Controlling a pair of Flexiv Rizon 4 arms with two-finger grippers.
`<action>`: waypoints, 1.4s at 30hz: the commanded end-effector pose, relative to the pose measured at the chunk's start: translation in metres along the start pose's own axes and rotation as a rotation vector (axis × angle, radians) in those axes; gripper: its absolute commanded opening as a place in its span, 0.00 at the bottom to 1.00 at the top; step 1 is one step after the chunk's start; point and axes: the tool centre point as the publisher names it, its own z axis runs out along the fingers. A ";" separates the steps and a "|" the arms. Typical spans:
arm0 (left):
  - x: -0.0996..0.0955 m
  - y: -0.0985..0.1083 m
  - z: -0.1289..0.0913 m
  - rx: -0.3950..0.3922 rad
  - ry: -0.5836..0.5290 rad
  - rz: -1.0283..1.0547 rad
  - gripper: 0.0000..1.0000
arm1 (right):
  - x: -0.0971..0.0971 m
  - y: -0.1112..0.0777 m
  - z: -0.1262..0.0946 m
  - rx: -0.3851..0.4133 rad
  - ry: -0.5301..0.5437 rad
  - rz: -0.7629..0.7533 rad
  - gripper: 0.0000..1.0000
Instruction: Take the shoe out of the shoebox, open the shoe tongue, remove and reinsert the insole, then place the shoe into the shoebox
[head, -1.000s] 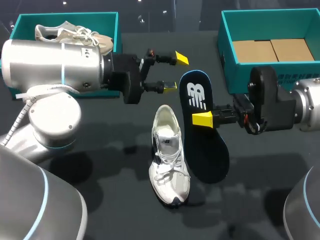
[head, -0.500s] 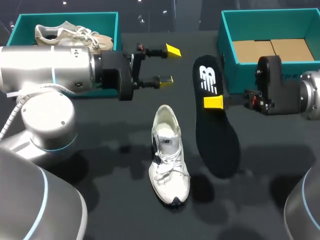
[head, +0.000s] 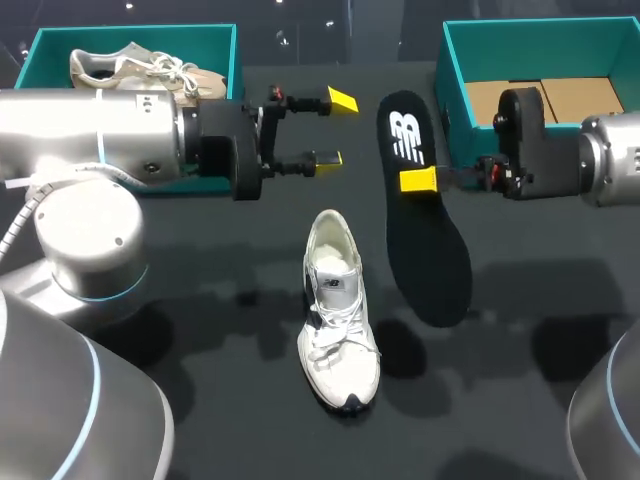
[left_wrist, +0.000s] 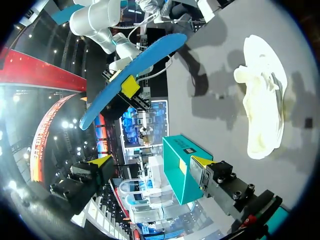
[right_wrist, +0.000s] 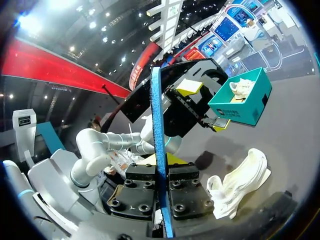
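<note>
Right fingers (head: 418, 181) clamp insole (head: 428, 250) | lengthwise far-to-near | toe nearward

left arm (head: 90, 130), fat silver-grey cylinders, thin light-blue ring at the joint, pale braided cable (head: 28, 218) looping off its side. right arm (head: 612, 178), same silver shell. black wrist blocks on both. left claw (head: 333, 130): slim black fingers (head: 295, 166), yellow tips, red bits at the base. right claw (head: 420, 181), its black blocks show dark round screws (right_wrist: 116, 203).

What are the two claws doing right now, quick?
The left claw is open, holding nothing.
The right claw is closed on the insole.
</note>
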 end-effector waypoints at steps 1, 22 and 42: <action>0.000 0.000 0.000 -0.001 0.000 0.001 1.00 | -0.025 0.011 -0.007 -0.035 -0.023 0.083 0.00; 0.000 0.000 0.008 0.029 -0.012 0.007 1.00 | -0.068 0.051 -0.015 -0.012 -0.007 0.320 0.00; -0.002 0.001 0.026 0.063 -0.056 -0.040 1.00 | -0.091 0.062 -0.004 -0.076 0.002 0.545 0.00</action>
